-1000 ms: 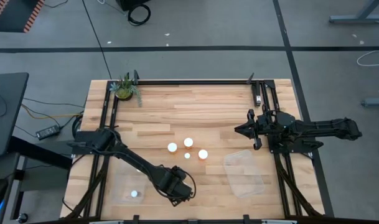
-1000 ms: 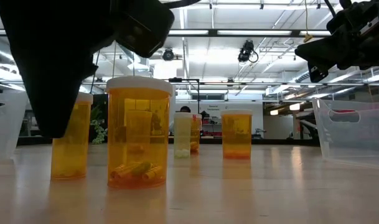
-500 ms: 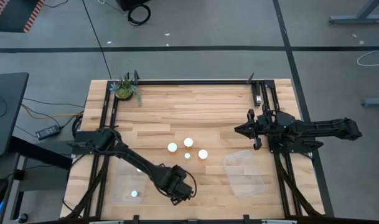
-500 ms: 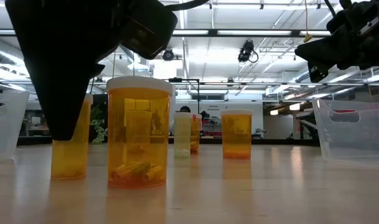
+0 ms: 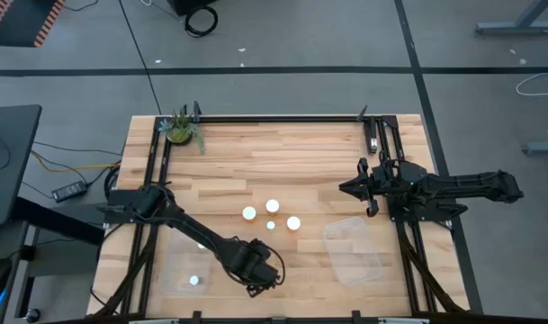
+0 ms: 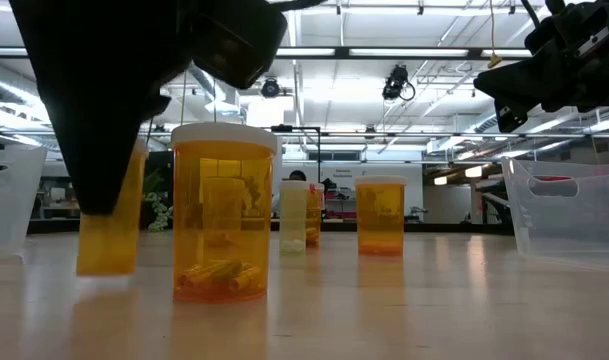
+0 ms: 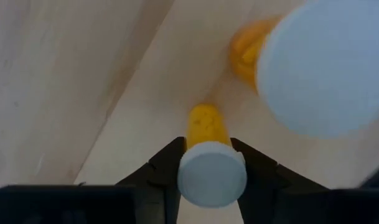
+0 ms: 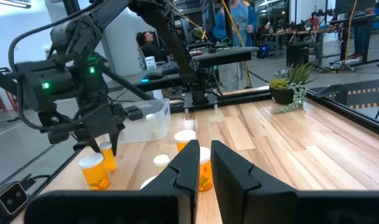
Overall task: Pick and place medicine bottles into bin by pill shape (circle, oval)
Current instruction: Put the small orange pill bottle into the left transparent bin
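On the left of the wooden table (image 5: 291,157), a clear plastic bin (image 5: 179,274) is holding two white-capped bottles (image 5: 193,280). Just right of it, at the near edge, my left gripper (image 7: 211,169) is now clamping a narrow orange medicine bottle with a round white cap (image 7: 211,173). A second ago my fingers (image 7: 167,171) were spread wide around it; since then they have closed, and in the low view the narrow bottle (image 6: 110,235) is hanging clear of the wood. Beside it a wider orange bottle (image 6: 224,212) is standing untouched. Farther right, four more white caps (image 5: 272,206) are sitting mid-table, unchanged. A second clear bin (image 5: 353,249) is lying right of them. My right gripper (image 8: 203,163) is still hovering shut at the right side.
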